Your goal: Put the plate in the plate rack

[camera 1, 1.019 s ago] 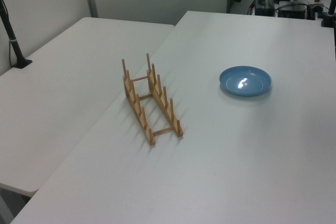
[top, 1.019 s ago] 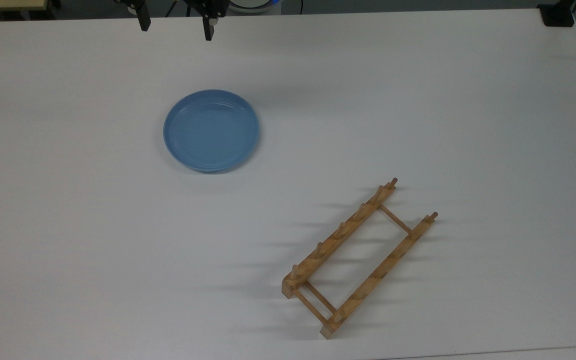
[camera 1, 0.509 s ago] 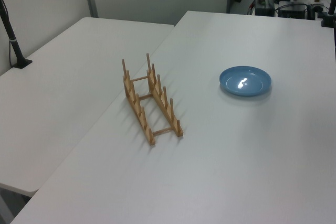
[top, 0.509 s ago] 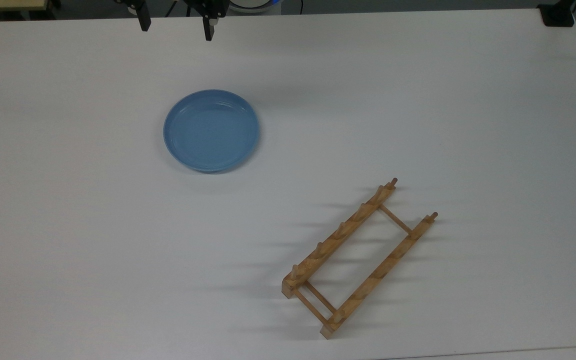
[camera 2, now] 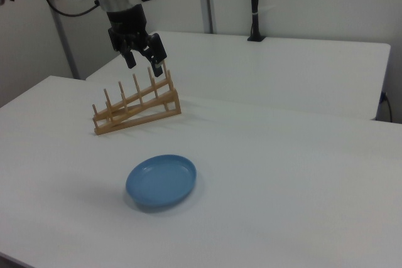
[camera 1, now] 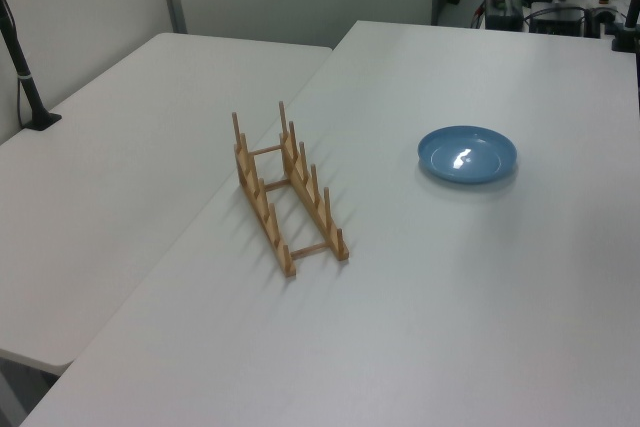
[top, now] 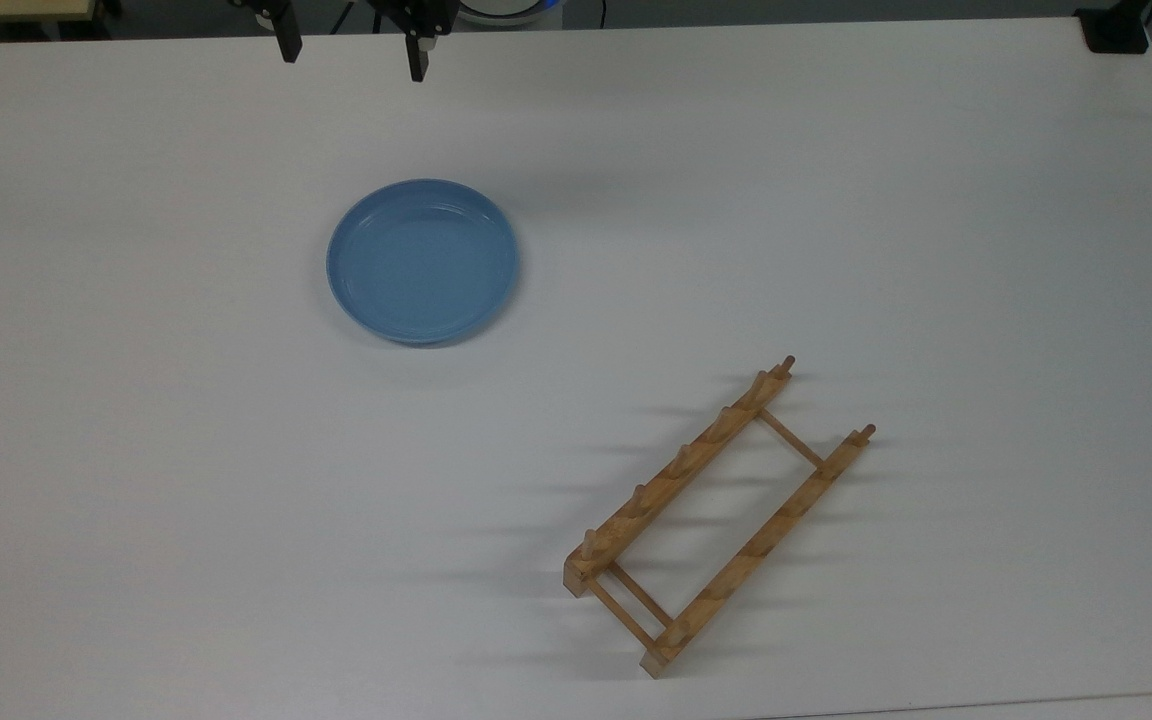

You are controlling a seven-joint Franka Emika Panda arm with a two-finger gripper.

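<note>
The light-blue plate (top: pixel 423 261) lies flat on the white table, left of centre in the top view; it also shows as the plate (camera 1: pixel 467 155) and the plate (camera 2: pixel 161 181). The wooden plate rack (top: pixel 718 518) stands empty toward the top view's lower right, also seen as the plate rack (camera 1: pixel 287 190) and the plate rack (camera 2: pixel 135 108). My gripper (top: pixel 352 57) hangs open at the top view's upper edge, well above and beyond the plate. In the right view the gripper (camera 2: pixel 144 62) is high in the air, holding nothing.
The white table (top: pixel 836 200) has wide bare room around both objects. A second table (camera 1: pixel 110 177) adjoins it past the rack. A black post (camera 2: pixel 254 4) stands on the far table, and a black clamp (top: pixel 1114 28) sits at the top view's upper right corner.
</note>
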